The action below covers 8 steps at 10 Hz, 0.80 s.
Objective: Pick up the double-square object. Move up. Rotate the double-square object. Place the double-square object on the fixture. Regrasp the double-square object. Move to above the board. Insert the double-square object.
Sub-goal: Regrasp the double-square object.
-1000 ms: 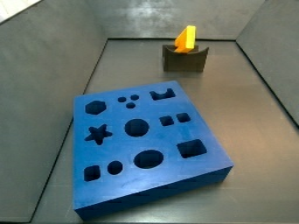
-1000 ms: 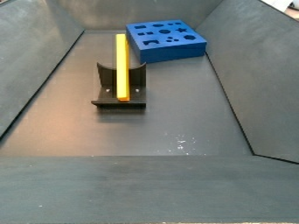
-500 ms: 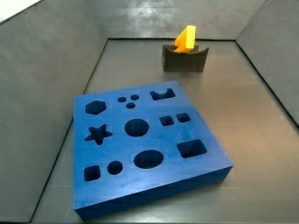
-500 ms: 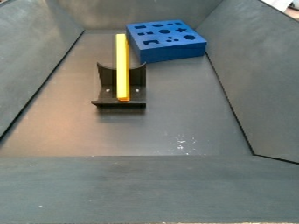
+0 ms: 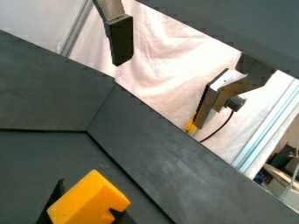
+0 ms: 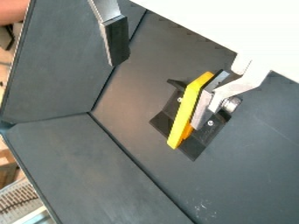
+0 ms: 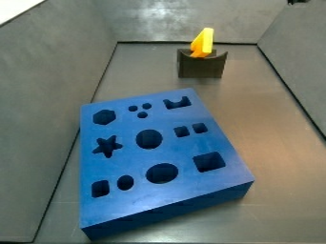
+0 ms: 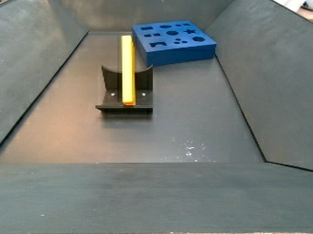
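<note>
The yellow-orange double-square object stands tilted in the notch of the dark fixture, apart from any finger. It also shows in the other side view on the fixture. The blue board with its cut-outs lies on the floor, also seen at the far end. My gripper is open and empty, well above the object and the fixture. A wrist view shows the gripper with the object's end far below. The gripper is out of both side views but for a small dark bit at the top right edge of one.
Grey sloped walls enclose the floor on all sides. White cloth hangs beyond the bin's edge.
</note>
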Tool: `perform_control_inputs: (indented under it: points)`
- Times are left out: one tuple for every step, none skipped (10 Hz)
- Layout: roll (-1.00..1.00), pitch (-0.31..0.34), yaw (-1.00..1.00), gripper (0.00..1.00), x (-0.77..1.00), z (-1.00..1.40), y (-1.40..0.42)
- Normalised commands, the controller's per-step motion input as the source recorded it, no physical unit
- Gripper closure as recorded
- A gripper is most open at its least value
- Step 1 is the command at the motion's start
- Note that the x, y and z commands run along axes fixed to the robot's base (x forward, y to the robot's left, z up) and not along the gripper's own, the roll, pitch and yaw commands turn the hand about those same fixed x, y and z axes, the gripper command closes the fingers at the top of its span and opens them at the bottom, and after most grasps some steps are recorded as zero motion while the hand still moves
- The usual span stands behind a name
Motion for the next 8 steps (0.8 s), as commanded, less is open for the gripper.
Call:
perform_control_inputs:
  points:
    - [0.17,0.049,0.22,0.00,0.08,0.00,-0.04]
    - [0.15,0.024,0.22,0.00,0.08,-0.01,-0.05]
    - [0.23,0.087,0.25,0.00,0.03,-1.00,0.05]
    - [0.22,0.076,0.22,0.00,0.04,-1.00,0.04]
    - [0.21,0.036,0.20,0.00,0.05,-1.00,0.04]
    - [0.17,-0.013,0.18,0.00,0.06,-1.00,0.03]
    - [0.14,-0.043,0.16,0.00,0.08,-1.00,0.03]
    - [0.12,-0.067,0.14,0.00,0.09,-1.00,0.02]
